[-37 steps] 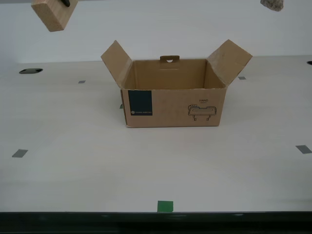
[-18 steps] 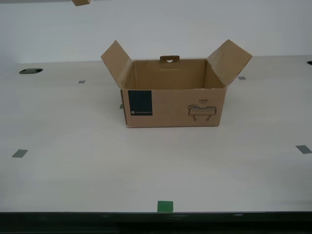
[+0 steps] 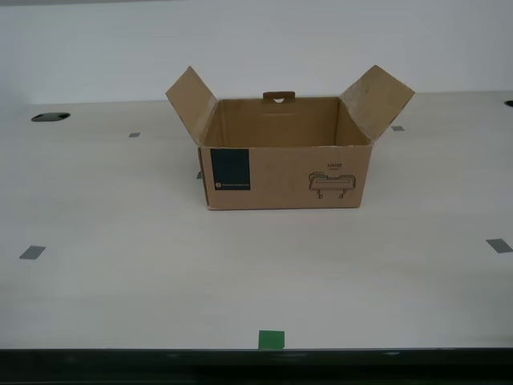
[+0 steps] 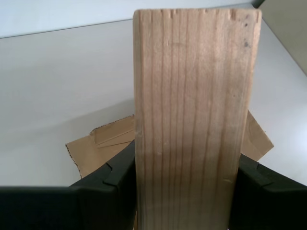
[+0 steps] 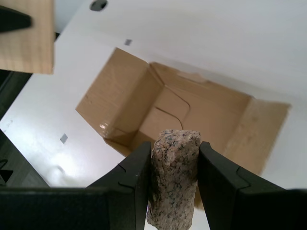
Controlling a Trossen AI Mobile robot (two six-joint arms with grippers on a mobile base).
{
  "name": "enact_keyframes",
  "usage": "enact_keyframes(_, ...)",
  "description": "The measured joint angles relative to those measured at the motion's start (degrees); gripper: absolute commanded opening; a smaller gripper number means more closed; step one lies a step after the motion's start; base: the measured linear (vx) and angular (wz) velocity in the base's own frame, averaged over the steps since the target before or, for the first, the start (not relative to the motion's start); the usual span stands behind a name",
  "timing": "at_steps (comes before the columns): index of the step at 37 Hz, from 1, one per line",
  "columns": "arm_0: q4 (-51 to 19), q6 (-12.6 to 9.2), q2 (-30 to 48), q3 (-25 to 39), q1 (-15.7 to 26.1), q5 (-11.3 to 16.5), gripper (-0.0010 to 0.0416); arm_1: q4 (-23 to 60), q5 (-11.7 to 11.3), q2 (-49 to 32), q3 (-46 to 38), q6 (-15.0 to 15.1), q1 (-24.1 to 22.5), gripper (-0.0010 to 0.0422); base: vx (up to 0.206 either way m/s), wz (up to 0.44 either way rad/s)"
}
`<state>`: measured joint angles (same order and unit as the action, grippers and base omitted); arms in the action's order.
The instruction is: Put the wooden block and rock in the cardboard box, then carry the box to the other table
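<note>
The cardboard box point(image 3: 284, 164) stands open on the pale tabletop point(image 3: 120, 281) in the middle of the exterior view, flaps spread and nothing visible inside. Neither arm shows in that view. My first gripper point(image 5: 173, 151) is shut on the rock point(image 5: 173, 182), a speckled pinkish stone hanging high above the open cardboard box point(image 5: 192, 115). My second gripper point(image 4: 186, 158) is shut on the wooden block point(image 4: 194, 120), held upright, with part of the cardboard box point(image 4: 103, 141) far below it. The wooden block point(image 5: 29, 43) also shows in the first wrist view. The other table is out of view.
A green tape square point(image 3: 271, 339) sits by the table's dark front edge. Grey tape marks point(image 3: 32, 253) point(image 3: 498, 245) lie toward both sides of the exterior view. A dark cable hole point(image 3: 50, 117) is at the back on the exterior view's left.
The block and the rock, seen at the top of the exterior view a second ago, have risen out of that view. The box has not moved.
</note>
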<state>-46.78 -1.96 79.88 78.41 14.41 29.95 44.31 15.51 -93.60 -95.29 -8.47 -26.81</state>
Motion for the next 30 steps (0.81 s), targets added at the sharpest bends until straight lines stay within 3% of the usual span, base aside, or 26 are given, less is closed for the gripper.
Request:
enact_keyframes(7, 8.5, -0.5, 0.0, -3.8, 3.2, 0.0, -0.0001, -2.6, 0.0, -1.7, 1.8, 4.3, -0.8, -0.0001, 0.000, 0.000)
enact_keyframes(13, 14.9, -0.6, 0.0, -8.2, 4.0, 0.0, -0.0001, -5.6, 0.0, -4.5, 4.8, 10.6, -2.4, -0.0001, 0.000, 0.000)
enact_keyframes(24, 28.9, -0.6, 0.0, -19.6, 4.0, 0.0, -0.0001, -19.9, 0.1, -6.6, 14.9, 19.4, -6.9, -0.0001, 0.000, 0.000)
enact_keyframes(30, 38.4, -0.7, 0.2, -26.5, 4.1, -3.6, -0.0001, -27.3, 1.6, -6.4, 20.7, 22.9, -7.5, -0.0001, 0.000, 0.000)
